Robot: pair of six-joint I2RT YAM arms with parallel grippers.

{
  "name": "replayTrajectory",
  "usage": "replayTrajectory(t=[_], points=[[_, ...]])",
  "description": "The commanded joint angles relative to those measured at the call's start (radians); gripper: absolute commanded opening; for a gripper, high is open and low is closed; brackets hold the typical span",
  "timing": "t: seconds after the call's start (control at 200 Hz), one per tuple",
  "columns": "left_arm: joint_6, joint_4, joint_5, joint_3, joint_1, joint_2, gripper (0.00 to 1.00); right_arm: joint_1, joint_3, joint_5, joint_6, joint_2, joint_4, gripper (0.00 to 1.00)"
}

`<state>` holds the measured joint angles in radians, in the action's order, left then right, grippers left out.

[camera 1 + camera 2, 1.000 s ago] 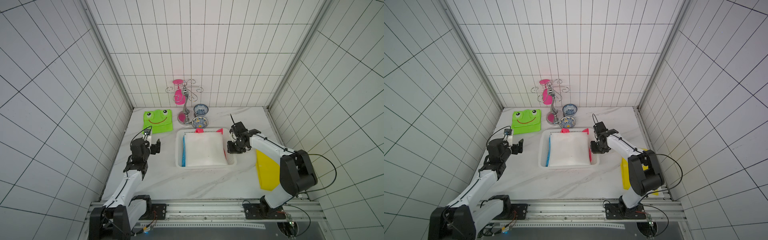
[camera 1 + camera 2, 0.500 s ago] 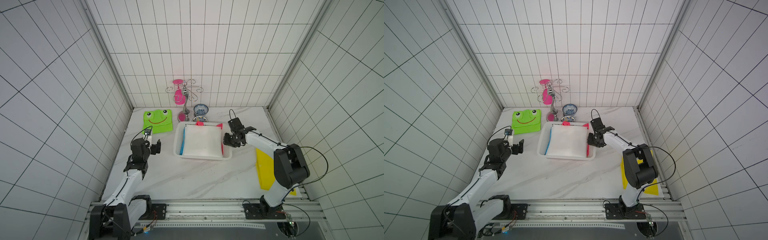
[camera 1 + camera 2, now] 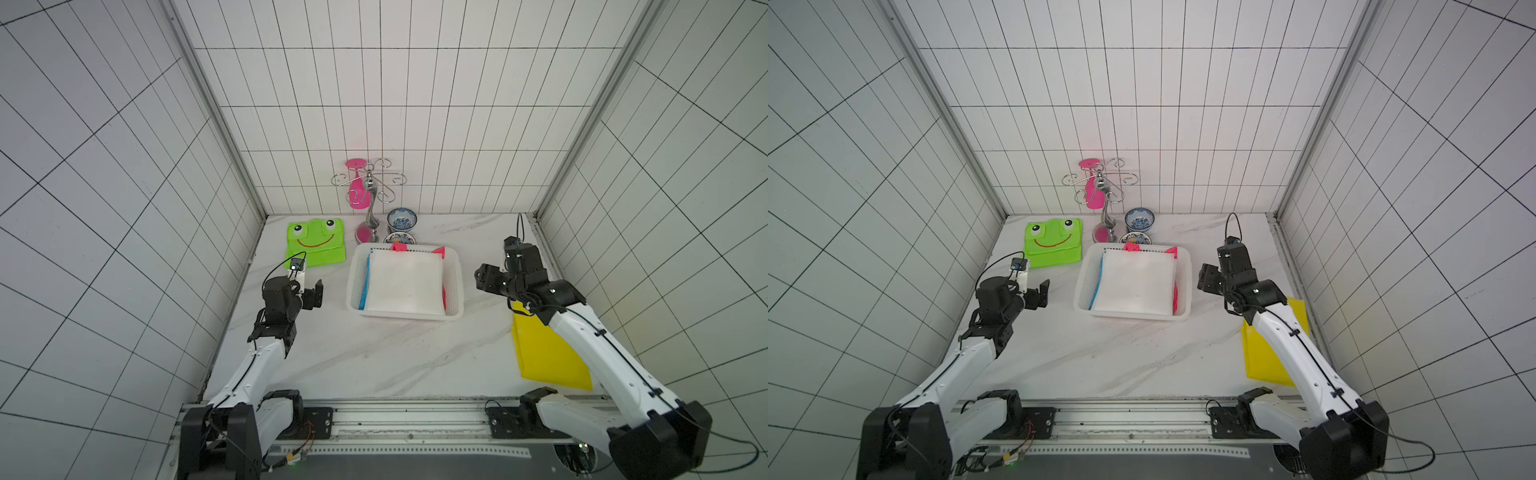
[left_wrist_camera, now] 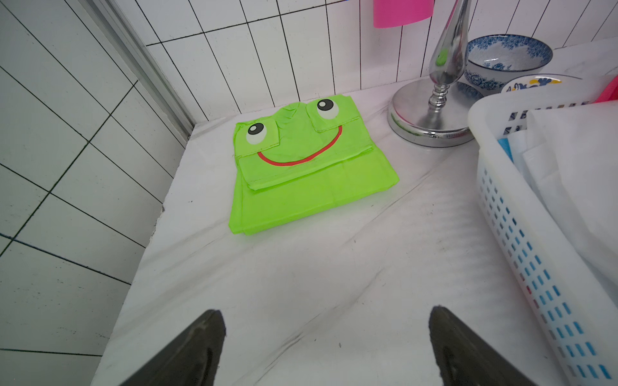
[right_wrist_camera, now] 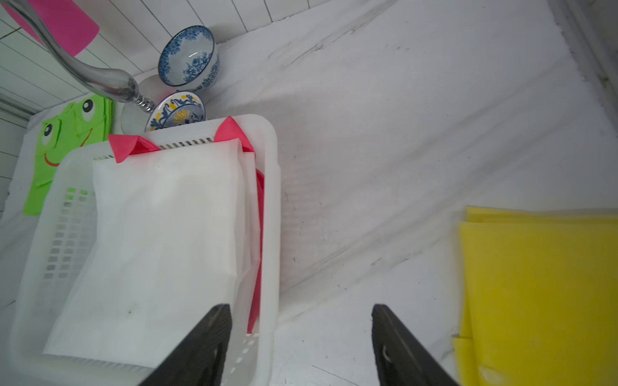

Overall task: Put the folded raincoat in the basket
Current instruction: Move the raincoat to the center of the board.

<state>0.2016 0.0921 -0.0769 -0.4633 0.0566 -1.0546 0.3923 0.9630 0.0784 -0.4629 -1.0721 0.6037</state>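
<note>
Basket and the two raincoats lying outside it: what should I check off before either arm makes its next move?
1. Left gripper open and empty: ok.
2. Right gripper open, empty, beside the basket and apart from its rim: ok.
3. Green frog raincoat folded, flat on the table, nothing on it: ok.
4. Yellow raincoat free to grasp: ok, the right arm only passes above part of it in both top views.
5. Room in the basket above the white raincoat: cannot tell.
6. Basket standing level: ok.
</note>
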Motion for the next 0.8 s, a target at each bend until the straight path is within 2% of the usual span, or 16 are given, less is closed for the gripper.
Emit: replayTrajectory(t=[0.0,0.1,0.185,0.3,0.475,0.685,0.795], points=[[-0.009,-0.011,0.013,-0.051,0.014,-0.029,0.98,-0.064,-0.121,0.145,-0.081,0.039,0.065,0.7],[-0.009,-0.024,0.005,-0.059,0.019,-0.039,0.98,-0.144,-0.194,0.221,-0.186,0.053,0.078,0.7],[-0.008,-0.023,-0.001,-0.057,0.018,-0.034,0.98,-0.216,-0.216,0.241,-0.244,-0.01,0.107,0.69],[-0.005,-0.024,-0.005,-0.056,0.018,-0.033,0.98,-0.287,-0.227,0.192,-0.249,-0.142,0.095,0.67],[-0.002,-0.026,-0.012,-0.058,0.018,-0.038,0.98,-0.297,-0.234,0.149,-0.174,-0.27,0.017,0.67],[0.005,-0.031,-0.028,-0.057,0.018,-0.034,0.98,-0.299,-0.203,0.14,-0.151,-0.371,-0.005,0.67],[0.005,-0.031,-0.029,-0.056,0.018,-0.031,0.98,-0.313,-0.196,0.141,-0.153,-0.422,-0.022,0.59]])
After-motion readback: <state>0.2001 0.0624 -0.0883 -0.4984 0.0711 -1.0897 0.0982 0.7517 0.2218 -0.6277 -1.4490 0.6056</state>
